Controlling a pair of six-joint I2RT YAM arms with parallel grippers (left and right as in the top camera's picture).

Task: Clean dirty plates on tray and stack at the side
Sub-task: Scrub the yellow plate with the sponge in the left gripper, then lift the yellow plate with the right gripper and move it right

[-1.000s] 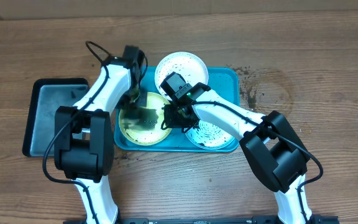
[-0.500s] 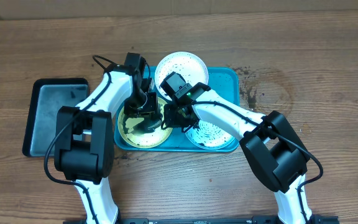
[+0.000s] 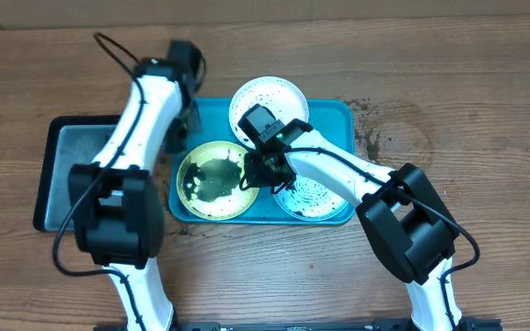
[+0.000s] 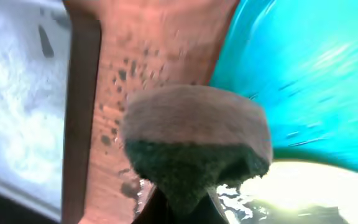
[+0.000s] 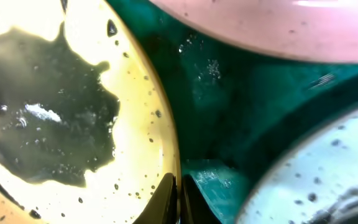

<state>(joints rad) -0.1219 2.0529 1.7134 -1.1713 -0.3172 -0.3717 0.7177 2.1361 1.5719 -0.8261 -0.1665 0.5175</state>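
The turquoise tray holds three dirty plates: yellow-green at the left with dark grime, white at the back, light aqua at the right. My right gripper is shut on the yellow-green plate's right rim, seen in the right wrist view with the plate. My left gripper is at the tray's left edge, shut on a dark sponge, its fingers pinching it from above.
A black tray with grey inside lies left of the turquoise tray; its rim shows in the left wrist view. Black crumbs speckle the wooden table right of the tray and the strip between the trays.
My left gripper with the sponge lifted off the yellow-green plate and moved back-left to the tray's left edge. The right gripper has just closed on the plate's rim.
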